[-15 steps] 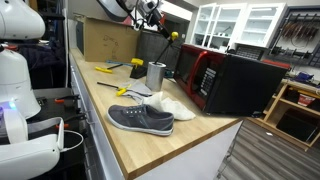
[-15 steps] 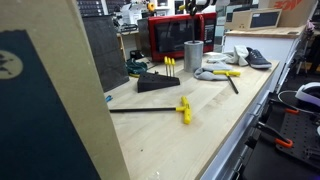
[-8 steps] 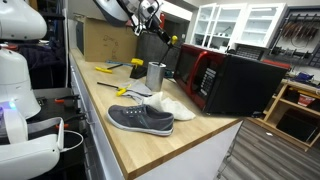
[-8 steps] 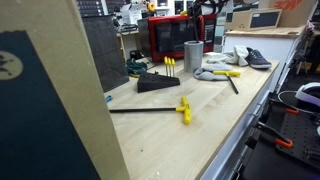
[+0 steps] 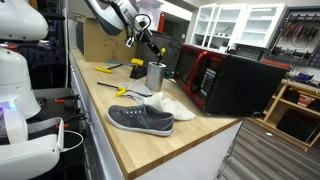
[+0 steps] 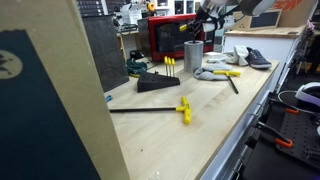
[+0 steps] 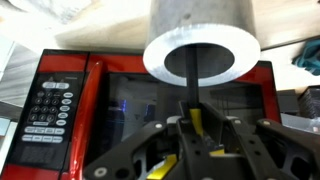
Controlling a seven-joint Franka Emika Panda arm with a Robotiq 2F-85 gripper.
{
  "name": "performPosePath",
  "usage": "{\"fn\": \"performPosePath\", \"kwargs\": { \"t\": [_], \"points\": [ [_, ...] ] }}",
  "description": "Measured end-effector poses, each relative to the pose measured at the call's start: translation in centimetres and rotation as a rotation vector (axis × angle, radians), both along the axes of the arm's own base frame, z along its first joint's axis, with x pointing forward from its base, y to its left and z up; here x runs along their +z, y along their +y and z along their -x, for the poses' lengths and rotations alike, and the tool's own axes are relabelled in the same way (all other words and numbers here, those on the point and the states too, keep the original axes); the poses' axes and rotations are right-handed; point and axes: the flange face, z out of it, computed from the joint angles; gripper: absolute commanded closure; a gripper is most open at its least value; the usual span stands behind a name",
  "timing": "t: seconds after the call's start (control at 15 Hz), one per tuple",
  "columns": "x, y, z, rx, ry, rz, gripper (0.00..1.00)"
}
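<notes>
A long wooden counter [image 5: 125, 145] fills the lower middle of an exterior view, with a red-and-black microwave [image 5: 235, 82] at right, a grey shoe [image 5: 140, 119] in the foreground and a metal cup [image 5: 156, 75] standing upright behind it at centre. Above the cup, in the upper middle, the gripper [image 5: 136, 30] hangs tilted. In the wrist view its fingers [image 7: 215, 150] are clenched on a yellow-handled tool [image 7: 196, 122], whose dark shaft points at the cup's open mouth at top centre.

We observe white, rounded arm [image 5: 108, 12] links with grey joints; the hand [image 7: 192, 140] is black, with linked fingers.
</notes>
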Motion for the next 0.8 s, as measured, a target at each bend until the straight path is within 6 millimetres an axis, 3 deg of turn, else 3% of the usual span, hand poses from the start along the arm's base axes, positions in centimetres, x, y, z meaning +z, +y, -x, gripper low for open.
{"fn": "performPosePath", "kwargs": {
  "t": [0.13,0.2,0.33,0.73,0.8],
  "points": [
    [-1.8,1.5,0.6,0.031,0.031,0.014,0.95],
    [-2.6,2.1,0.9,0.044,0.046,0.024,0.57],
    [-3.1,2.6,0.7,0.051,0.051,0.057,0.50],
    [-3.3,0.8,0.7,0.001,0.055,0.047,0.05],
    [-3.2,0.4,0.7,-0.023,0.056,0.020,0.01]
  ]
}}
